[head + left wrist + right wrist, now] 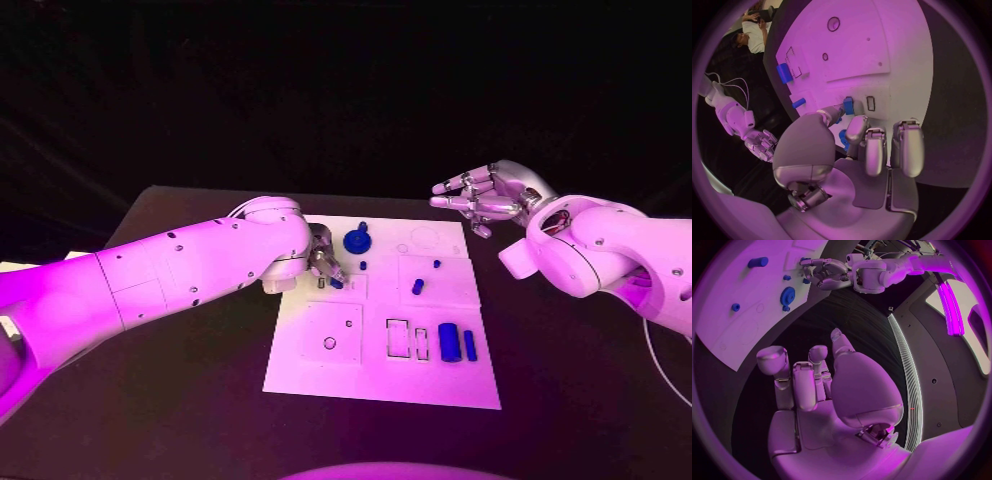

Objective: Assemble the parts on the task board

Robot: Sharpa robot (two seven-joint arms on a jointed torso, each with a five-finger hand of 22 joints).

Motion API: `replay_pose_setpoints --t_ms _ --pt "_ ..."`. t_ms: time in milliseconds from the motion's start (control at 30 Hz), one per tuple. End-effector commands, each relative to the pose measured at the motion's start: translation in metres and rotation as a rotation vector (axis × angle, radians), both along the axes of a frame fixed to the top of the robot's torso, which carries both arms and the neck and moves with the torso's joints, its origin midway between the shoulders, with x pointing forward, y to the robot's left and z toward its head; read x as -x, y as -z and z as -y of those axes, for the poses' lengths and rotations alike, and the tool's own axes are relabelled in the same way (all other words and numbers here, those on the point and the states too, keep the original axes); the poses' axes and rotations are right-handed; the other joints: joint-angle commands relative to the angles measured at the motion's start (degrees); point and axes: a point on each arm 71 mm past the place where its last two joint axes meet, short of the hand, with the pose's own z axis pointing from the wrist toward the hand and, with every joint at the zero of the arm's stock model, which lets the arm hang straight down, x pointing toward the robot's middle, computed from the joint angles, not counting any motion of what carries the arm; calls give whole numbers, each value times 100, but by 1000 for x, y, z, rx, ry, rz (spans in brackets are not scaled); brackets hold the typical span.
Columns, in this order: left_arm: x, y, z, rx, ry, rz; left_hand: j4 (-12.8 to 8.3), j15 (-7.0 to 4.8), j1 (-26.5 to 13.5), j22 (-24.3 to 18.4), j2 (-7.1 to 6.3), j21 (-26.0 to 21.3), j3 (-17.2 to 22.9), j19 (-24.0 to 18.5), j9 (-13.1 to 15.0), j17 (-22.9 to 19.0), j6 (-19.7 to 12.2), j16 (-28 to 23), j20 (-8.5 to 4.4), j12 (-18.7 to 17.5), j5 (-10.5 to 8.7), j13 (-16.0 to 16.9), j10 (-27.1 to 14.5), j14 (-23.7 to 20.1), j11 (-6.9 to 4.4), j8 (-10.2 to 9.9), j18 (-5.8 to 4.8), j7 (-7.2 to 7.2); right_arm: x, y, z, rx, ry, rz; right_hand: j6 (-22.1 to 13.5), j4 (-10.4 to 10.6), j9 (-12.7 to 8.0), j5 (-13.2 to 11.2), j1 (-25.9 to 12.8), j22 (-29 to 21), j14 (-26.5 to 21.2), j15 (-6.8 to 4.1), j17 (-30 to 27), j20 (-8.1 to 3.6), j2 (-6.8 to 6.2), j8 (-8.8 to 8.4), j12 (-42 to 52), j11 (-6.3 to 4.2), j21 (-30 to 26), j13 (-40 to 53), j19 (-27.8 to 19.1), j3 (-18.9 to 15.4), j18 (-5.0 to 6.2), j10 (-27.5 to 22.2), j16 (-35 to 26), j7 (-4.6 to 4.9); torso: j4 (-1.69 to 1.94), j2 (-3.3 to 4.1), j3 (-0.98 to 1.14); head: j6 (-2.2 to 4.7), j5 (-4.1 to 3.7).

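Small blue rigid plastic peg [848, 105] pinched at fingertips of left hand [323, 262], nine o'clock on white flat task board [378, 375]; probably light, slick; best gripped mid-body. Right hand [483, 196] partly curled, empty.

In the head view the left arm [188, 270] covers most of the left hand [323, 262] and the task board's [382, 375] upper-left corner. Whether its fingers [847, 106] grip the small blue part [848, 105] is too small to tell. The right arm [606, 250] is cut off at three o'clock.
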Motion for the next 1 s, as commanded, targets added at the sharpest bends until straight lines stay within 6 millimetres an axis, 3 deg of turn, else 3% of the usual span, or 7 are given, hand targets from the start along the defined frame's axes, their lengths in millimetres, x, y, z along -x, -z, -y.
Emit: replay_pose_setpoints --t_ms 33,133,200,267,467,700,1000 --pt "7 12 3 -31 24 -92 20 -35 -124 974 16 15 -180 376 -24 1510 116 14 -15 38 -15 21 39 601 -14 -15 -80 -73 1 -1 -1 -1 -8 19 -42 1 -5 47 -11 -10 264 -24 77 2 71 31 -16 -5 -26 -9 -45 -55 100 -47 -22 -4 -3 1 2 -18 13" --pt "6 12 5 -33 26 -95 67 -50 -186 982 61 17 -456 379 -47 1510 156 14 -24 66 -3 45 45 601 -27 -48 -81 -90 1 -3 -1 -9 2 39 -48 49 -4 176 -50 -4 268 -23 84 4 95 42 6 -2 -28 -4 -31 -108 98 -46 -21 -5 -4 0 3 -22 8" --pt "5 12 6 -34 26 -96 136 -46 -320 993 -41 23 -760 383 -58 1510 211 14 -23 78 -17 54 49 601 -24 -58 -84 -86 1 -4 -1 -14 8 54 -54 78 -3 421 -52 -11 268 -24 84 3 123 50 7 -6 -37 -15 -24 -133 98 -61 -26 -3 -6 2 4 -19 8" --pt "5 12 7 -35 25 -95 219 -43 -434 998 -86 24 -1004 385 -73 1510 242 14 -27 76 -26 49 47 601 -20 -77 -85 -79 1 -5 0 -18 13 64 -57 87 -3 486 -47 -18 268 -24 82 3 131 54 4 -6 -45 -25 -24 -147 99 -69 -31 -3 -13 1 9 -16 11" --pt "2 13 7 -36 19 -93 339 -56 -439 1013 1 29 -1475 391 -104 1510 298 14 -35 102 -11 71 65 601 -30 -127 -88 -96 2 -6 0 -24 19 71 -58 91 -3 515 -44 -20 267 -24 81 3 134 57 0 -6 -48 -32 -23 -155 99 -75 -33 -4 -6 -4 6 -23 -1" --pt "-1 13 7 -36 7 -81 529 -54 -465 1031 0 36 -2060 398 -127 1510 336 14 -39 92 -66 59 62 601 -29 -178 -91 -95 2 -6 0 -27 20 69 -62 104 -3 535 -57 -47 263 -23 64 3 134 58 -20 -4 -66 -54 -34 -170 104 -92 -48 -2 -4 -7 3 -10 -1" --pt "-3 13 3 -38 -8 -76 687 -60 -368 1052 95 46 -2424 406 -133 1510 365 14 -43 108 -210 71 77 601 -37 -200 -95 -105 2 -5 1 -25 19 62 -69 133 -4 546 -85 -85 254 -20 39 5 132 61 -48 0 -92 -86 -51 -202 110 -118 -72 0 -7 -1 -3 10 1"
